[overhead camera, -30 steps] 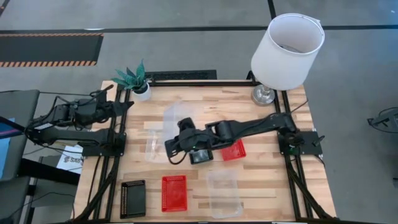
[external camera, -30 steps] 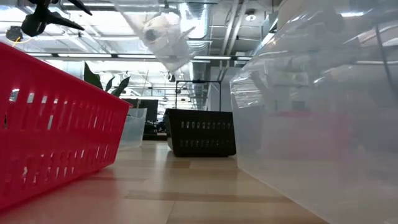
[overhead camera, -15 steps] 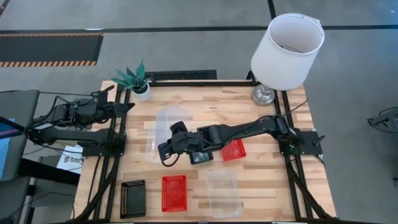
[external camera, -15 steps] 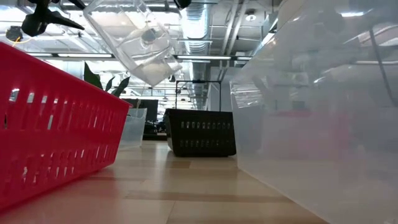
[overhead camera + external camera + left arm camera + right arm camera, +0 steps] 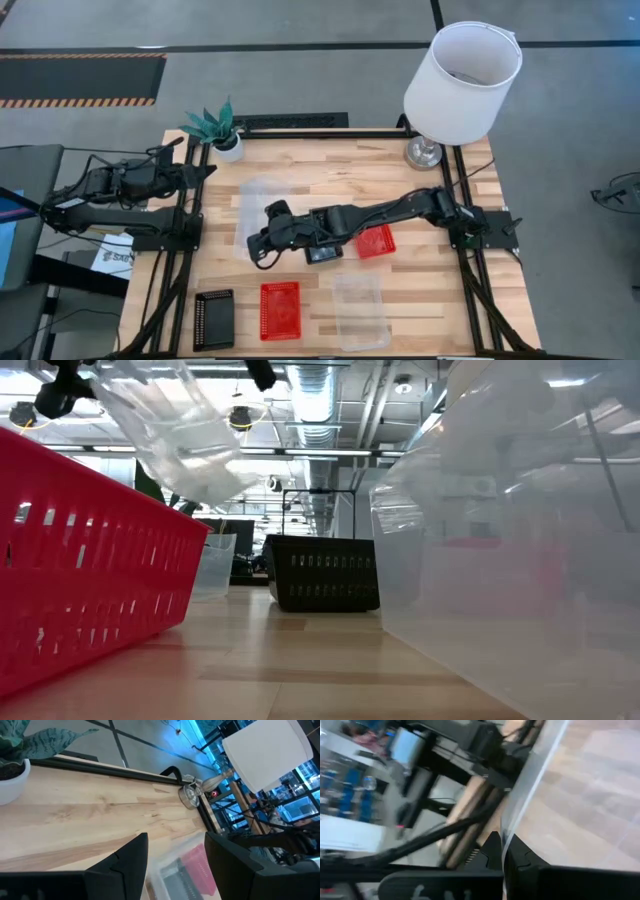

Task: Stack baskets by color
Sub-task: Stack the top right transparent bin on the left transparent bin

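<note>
My right gripper [image 5: 260, 238] reaches over the table's left-centre, shut on a clear basket [image 5: 262, 193] that hangs tilted in the air [image 5: 180, 440]. Another clear basket [image 5: 243, 242] lies on the table just beside and below it. A third clear basket [image 5: 360, 310] rests on its base near the front edge, next to a red basket [image 5: 280, 310] and a black basket [image 5: 213, 318]. A second red basket [image 5: 377, 240] lies under the right arm. My left gripper [image 5: 175, 862] waits open at the table's left edge [image 5: 205, 170]. My right gripper pinches the rim of one wall of the clear basket [image 5: 519, 805] between its two fingers [image 5: 490, 851], coming from the table's right side and slanting down. The basket is lifted clear of the table and tilted, its body stretching beyond the fingers.
A small potted plant [image 5: 222, 130] stands at the far left corner. A large white lampshade on a metal foot [image 5: 462, 80] stands at the far right corner. Bare wood shows at the table's far middle [image 5: 340, 165].
My right gripper has gone toward the table's left edge and sunk a little, still shut, carrying the clear basket. The basket stays lifted and tilted, and now hangs lower and farther left, over the clear basket lying at left-centre.
</note>
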Controlling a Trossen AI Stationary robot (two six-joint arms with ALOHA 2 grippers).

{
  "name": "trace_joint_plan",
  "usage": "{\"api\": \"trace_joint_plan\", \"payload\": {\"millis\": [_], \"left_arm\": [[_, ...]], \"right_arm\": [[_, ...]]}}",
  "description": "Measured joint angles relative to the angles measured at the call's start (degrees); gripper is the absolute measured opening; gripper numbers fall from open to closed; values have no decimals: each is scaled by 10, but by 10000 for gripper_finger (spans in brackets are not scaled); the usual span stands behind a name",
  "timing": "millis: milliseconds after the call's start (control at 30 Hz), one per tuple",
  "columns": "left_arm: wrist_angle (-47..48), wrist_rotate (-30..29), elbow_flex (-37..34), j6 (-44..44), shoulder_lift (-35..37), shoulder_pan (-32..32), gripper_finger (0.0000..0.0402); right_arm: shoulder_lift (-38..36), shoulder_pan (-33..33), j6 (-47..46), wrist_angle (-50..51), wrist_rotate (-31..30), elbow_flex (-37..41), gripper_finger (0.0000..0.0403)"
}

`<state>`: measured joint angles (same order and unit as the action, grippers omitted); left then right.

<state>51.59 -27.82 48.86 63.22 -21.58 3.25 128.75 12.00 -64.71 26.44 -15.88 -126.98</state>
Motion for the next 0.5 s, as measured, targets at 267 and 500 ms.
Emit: {"api": "trace_joint_plan", "payload": {"millis": [267,500], "left_arm": [[0,0,0,1,0,0,183],[1,0,0,2,0,0,183]], "right_arm": [[0,-6,0,20,-6,0,1],[0,-5,-1,16,-12,0,1]]}}
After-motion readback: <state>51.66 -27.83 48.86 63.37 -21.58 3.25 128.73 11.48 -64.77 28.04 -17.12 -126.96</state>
